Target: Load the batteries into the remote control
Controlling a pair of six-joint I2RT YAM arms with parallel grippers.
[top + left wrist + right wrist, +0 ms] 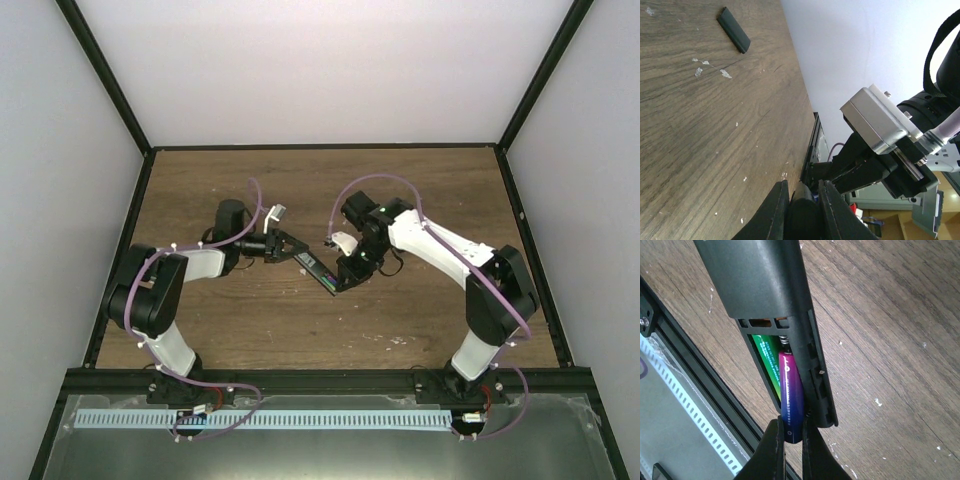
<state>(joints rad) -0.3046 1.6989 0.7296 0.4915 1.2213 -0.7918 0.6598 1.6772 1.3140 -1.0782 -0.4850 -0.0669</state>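
Observation:
The black remote control (318, 270) is held above the table's middle between both arms. My left gripper (292, 247) is shut on its far end; its rounded black end (802, 215) sits between my fingers. In the right wrist view the remote (765, 285) has its battery compartment open. The green battery (766, 357) lies inside it. My right gripper (791, 447) is shut on the lower end of the purple battery (791, 397), whose upper end touches the spring and whose lower end sticks out past the compartment edge.
A small black ribbed cover (733, 29) lies on the wooden table (420, 330). A black frame rail (330, 374) and a white slotted strip (330, 418) run along the near edge. White scuff marks dot the wood.

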